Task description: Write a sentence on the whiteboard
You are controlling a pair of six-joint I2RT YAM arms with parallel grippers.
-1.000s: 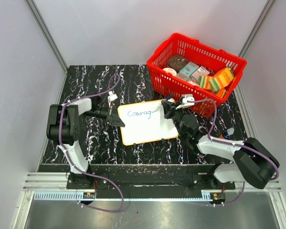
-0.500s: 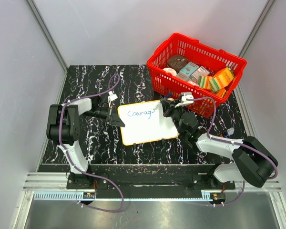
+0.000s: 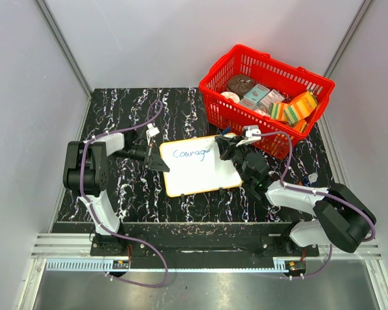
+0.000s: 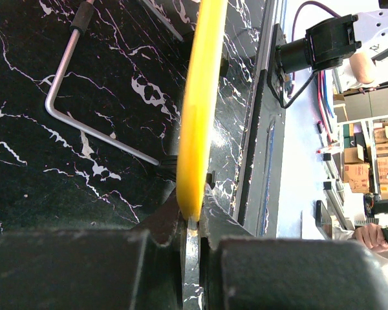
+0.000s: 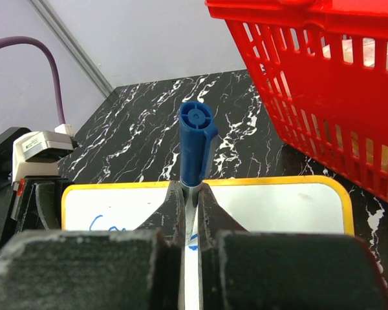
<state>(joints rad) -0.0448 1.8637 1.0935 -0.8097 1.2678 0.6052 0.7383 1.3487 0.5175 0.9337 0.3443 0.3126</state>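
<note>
The whiteboard [image 3: 200, 173], white with a yellow-orange rim, stands tilted on a metal stand on the black marble table [image 3: 116, 110]. The sentence [image 3: 188, 154] is one blue word in the top left part, reading about "Courage". My left gripper [image 3: 161, 161] is shut on the board's left rim, which shows as a yellow edge [image 4: 197, 116] between the left gripper's [image 4: 193, 223] jaws. My right gripper [image 3: 221, 147] is shut on a blue marker [image 5: 195, 142] held upright, tip down on the board [image 5: 278, 206] at the word's right end. The tip is hidden by the right gripper's [image 5: 193, 213] jaws.
A red basket [image 3: 215, 79] with boxes and packets stands at the back right, close behind my right gripper; it also shows in the right wrist view [image 5: 323, 84]. A small white and blue object [image 3: 312, 177] lies by the right arm. A bent metal rod [image 4: 84, 129] is part of the board's stand.
The blue word has grown by a stroke at its right end, from "Courag" to about "Courage". My right gripper shifted slightly left with the marker. The left gripper and board stayed still.
</note>
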